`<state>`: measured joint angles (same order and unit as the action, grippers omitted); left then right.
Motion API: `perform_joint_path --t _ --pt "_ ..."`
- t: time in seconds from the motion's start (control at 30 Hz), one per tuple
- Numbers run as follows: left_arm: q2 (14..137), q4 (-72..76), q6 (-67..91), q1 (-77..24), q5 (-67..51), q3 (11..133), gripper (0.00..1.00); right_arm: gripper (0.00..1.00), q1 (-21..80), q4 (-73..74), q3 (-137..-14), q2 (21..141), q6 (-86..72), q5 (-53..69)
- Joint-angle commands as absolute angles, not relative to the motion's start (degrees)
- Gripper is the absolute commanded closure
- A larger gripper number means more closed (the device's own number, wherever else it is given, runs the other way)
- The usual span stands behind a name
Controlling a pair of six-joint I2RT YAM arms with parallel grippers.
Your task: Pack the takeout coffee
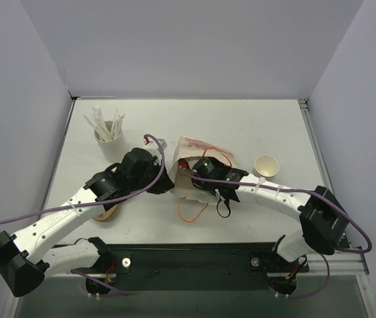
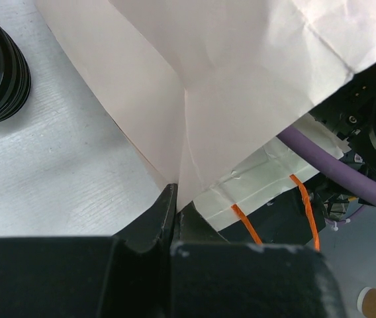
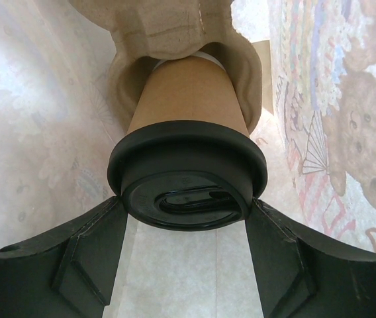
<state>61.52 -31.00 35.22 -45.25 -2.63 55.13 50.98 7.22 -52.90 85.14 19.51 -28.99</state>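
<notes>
Right wrist view: right hand (image 3: 187, 213) clamps the takeout coffee (image 3: 185, 99) at its stiff lid rim; the paper wall likely crushes; left hand (image 2: 177, 202) pinches the bag (image 2: 241, 86).

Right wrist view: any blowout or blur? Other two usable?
Right wrist: takeout coffee sharp, bag walls backlit and washed out. Left wrist: bag paper bright, nearly blown; left gripper dark and soft at the bottom edge. Top external: even light, soft shadows, no glare, all in focus.
</notes>
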Motion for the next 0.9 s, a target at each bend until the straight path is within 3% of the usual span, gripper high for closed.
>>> perform_joint_path --t 0.0,0.43,0.87 --pt "61.08 -32.08 33.75 -45.0 -2.2 58.8 1.0 0.43 50.19 11.51 -53.08 81.92 17.76 -27.52" --pt "62.31 -33.57 32.61 -44.91 -1.5 60.82 1.0 0.3 50.27 18.63 -54.93 78.05 14.15 -24.52" --pt "64.86 -38.23 30.41 -44.47 -0.7 67.05 1.0 0.31 50.19 23.29 -57.48 76.99 12.57 -24.08"
